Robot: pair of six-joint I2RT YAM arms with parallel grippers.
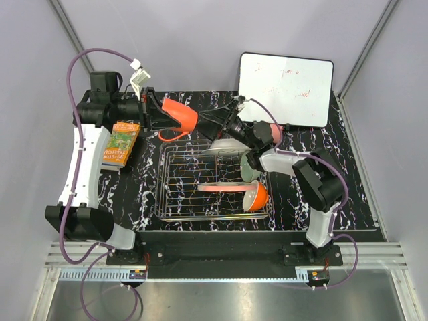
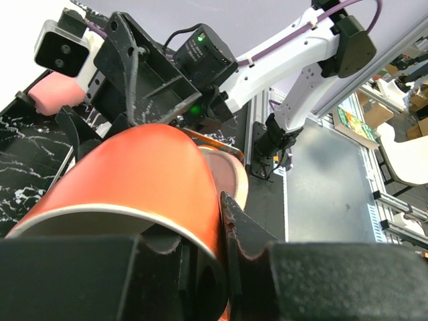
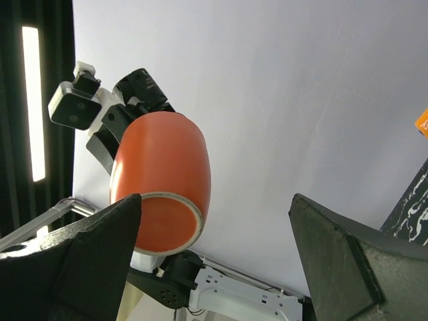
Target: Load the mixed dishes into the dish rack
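My left gripper [image 1: 164, 119] is shut on the rim of the orange-red mug [image 1: 179, 115], holding it on its side above the far left corner of the dish rack [image 1: 182, 175]. In the left wrist view one finger is inside the mug [image 2: 134, 174] and the other finger [image 2: 244, 224] presses its outer wall. My right gripper [image 1: 226, 124] stands open, facing the mug [image 3: 164, 167] from the right with a gap between them. In the rack stand an orange bowl [image 1: 257, 196], a pink-and-cream plate [image 1: 224, 188], a white plate [image 1: 224, 146] and a pale green bowl [image 1: 249, 167]. The small pink cup [image 1: 275, 132] sits behind the right arm.
A green-orange book [image 1: 122, 144] lies on the black marbled table [image 1: 348, 194] left of the rack, under the left arm. A whiteboard [image 1: 286, 87] lies at the far right. Grey walls close in on three sides.
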